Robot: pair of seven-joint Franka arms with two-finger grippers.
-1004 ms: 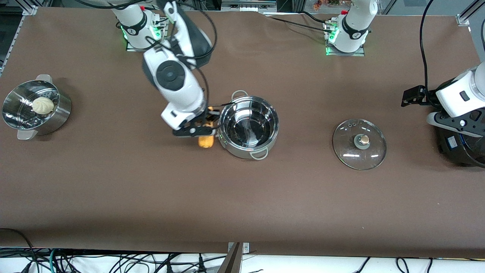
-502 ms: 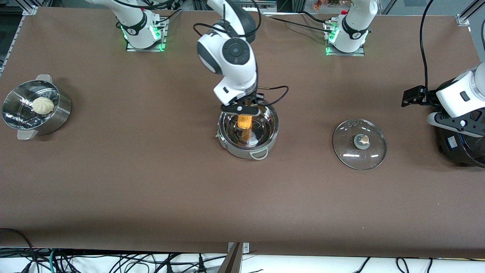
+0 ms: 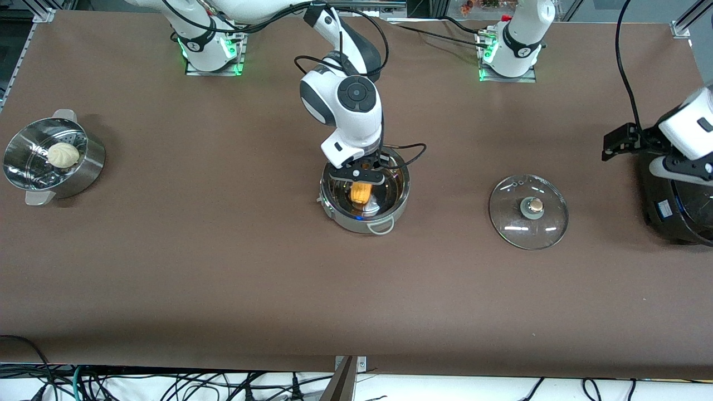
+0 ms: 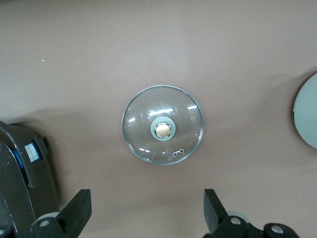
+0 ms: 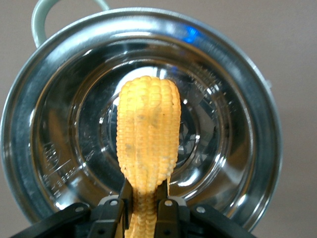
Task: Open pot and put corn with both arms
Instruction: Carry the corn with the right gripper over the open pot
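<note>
The shiny steel pot [image 3: 390, 206] stands open mid-table, also in the right wrist view [image 5: 237, 89]. My right gripper [image 3: 361, 179] is shut on the yellow corn cob [image 3: 360, 193] and holds it hanging down inside the pot's mouth; the cob's free end [image 5: 147, 129] points at the pot's bottom. The glass lid [image 3: 528, 211] with its round knob lies flat on the table toward the left arm's end, also in the left wrist view [image 4: 163, 130]. My left gripper [image 4: 146, 214] is open and empty, up over the black cooker [image 3: 677, 206].
A steel steamer bowl [image 3: 83, 167] with a white bun [image 3: 62, 154] stands at the right arm's end. The large black cooker also shows in the left wrist view [image 4: 20, 173]. Bare brown table lies nearer the front camera.
My right gripper lifted the corn from beside the pot, swung over the pot and lowered the cob into its mouth. My left gripper rose a little over the cooker.
</note>
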